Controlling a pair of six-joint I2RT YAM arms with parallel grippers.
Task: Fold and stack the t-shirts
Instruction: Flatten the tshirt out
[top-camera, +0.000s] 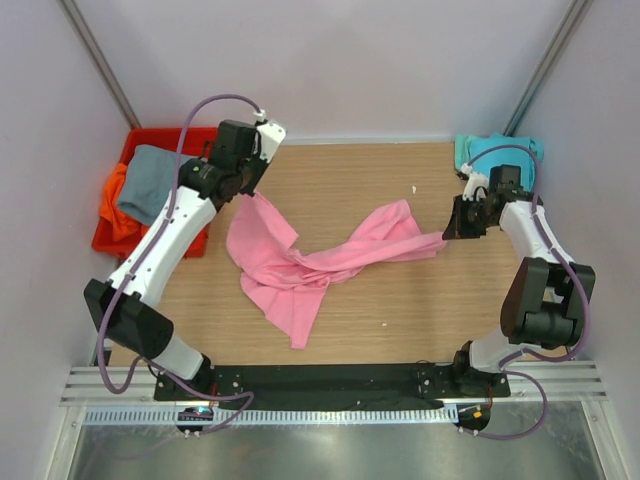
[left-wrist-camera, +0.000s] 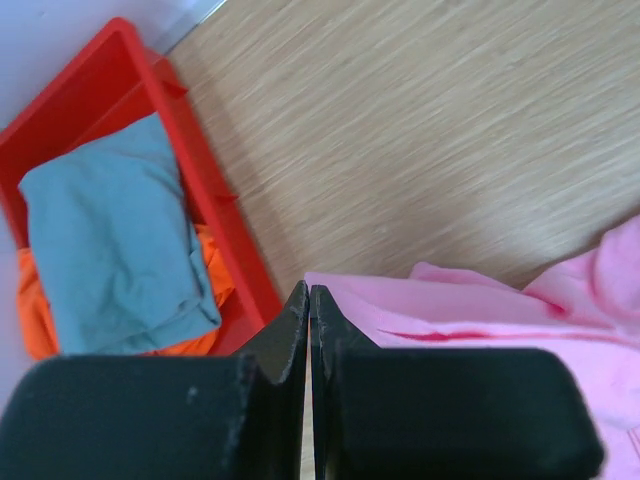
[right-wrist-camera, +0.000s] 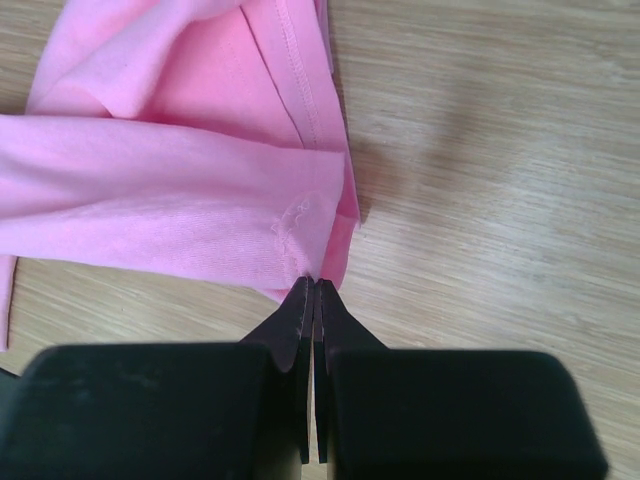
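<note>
The pink shirt (top-camera: 300, 265) lies crumpled and twisted across the middle of the table (top-camera: 380, 310), pulled into a rope-like band between the two arms, so its sleeves and neck are hard to pick out. At its far left corner the left gripper (top-camera: 243, 190) has its fingers pressed together; in the left wrist view the tips (left-wrist-camera: 308, 290) meet exactly where the corner of the pink shirt (left-wrist-camera: 520, 320) begins, pinching that corner, though the cloth between them is too thin to see. At its right end the right gripper (top-camera: 455, 228) pinches a bunched hem; the right wrist view shows the tips (right-wrist-camera: 313, 283) closed on a puckered fold of the pink shirt (right-wrist-camera: 170, 200), the rest of which is cut off at the left and top edges. Left of the pink shirt, at the table's far left corner, stands the red bin (top-camera: 110, 245), partly hidden by the left arm from above; its wall (left-wrist-camera: 215, 210) shows plainly from the wrist. In it a folded grey shirt (top-camera: 150, 180) (left-wrist-camera: 110, 240) lies on top of an orange shirt (top-camera: 118, 215) (left-wrist-camera: 35, 310), of which only the edges show. Beyond the pink shirt's right end, at the table's far right corner, the teal shirt (top-camera: 490, 150) lies partly behind the right arm's cable.
</note>
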